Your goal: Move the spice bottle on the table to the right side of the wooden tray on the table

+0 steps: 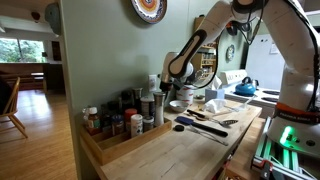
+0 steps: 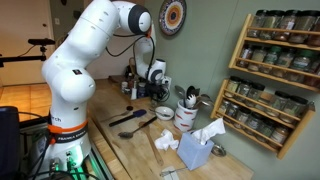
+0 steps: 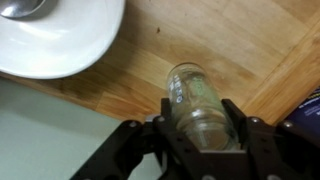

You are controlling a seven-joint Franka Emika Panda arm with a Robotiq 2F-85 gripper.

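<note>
Glass spice bottle (image 3: 190,92) tight between the end effector's (image 3: 200,128) jaws.

My arm (image 2: 85,60) is big and white. It is made of fat round parts, joined up like sausages. Dark rings sit where the parts meet. A round black cap (image 2: 141,19) shows on the top bend, at one o'clock in an exterior view. Small dark letters (image 2: 62,128) are printed on my white bottom part, at seven o'clock. A green light (image 1: 290,134) glows by my foot, at four o'clock. My gripper (image 3: 200,122) is black and blocky, at six o'clock in the wrist view, with two thick black fingers (image 3: 238,122).
</note>
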